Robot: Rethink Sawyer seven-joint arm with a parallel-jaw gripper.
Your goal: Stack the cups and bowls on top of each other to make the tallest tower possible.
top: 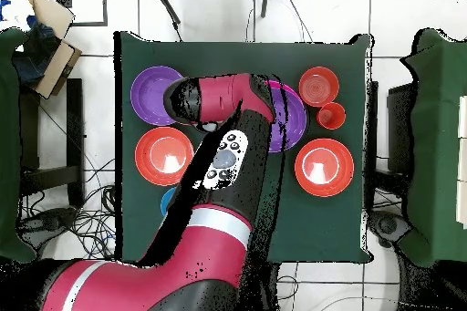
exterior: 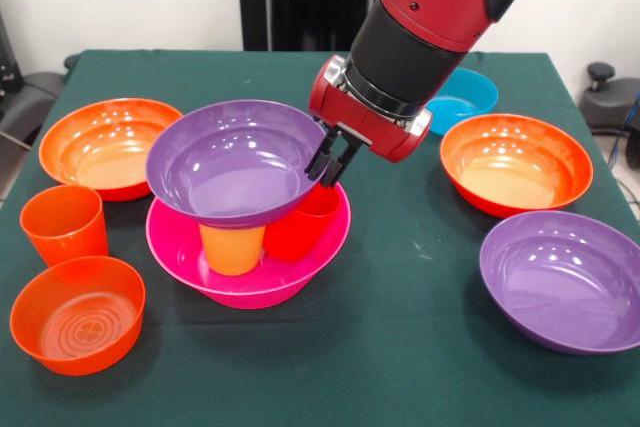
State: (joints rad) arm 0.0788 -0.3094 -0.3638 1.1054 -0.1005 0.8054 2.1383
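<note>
The tower stands mid-table: the big pink bowl (exterior: 250, 272) holds a yellow-orange cup (exterior: 232, 248) and a red cup (exterior: 303, 234), both standing in it. A purple bowl (exterior: 232, 162) rests on top of the two cups, slightly tilted. My gripper (exterior: 335, 160) comes down from the upper right and is shut on this purple bowl's right rim. An orange cup (exterior: 63, 224) stands loose at the left, behind a small orange bowl (exterior: 78, 313). In the overhead view the arm hides the gripper; only part of the held purple bowl (top: 292, 116) shows.
Loose on the green table (exterior: 400, 347): a wide orange bowl (exterior: 108, 145) far left, another wide orange bowl (exterior: 515, 161) right, a second purple bowl (exterior: 565, 279) near right, and a small blue bowl (exterior: 462, 99) behind the arm.
</note>
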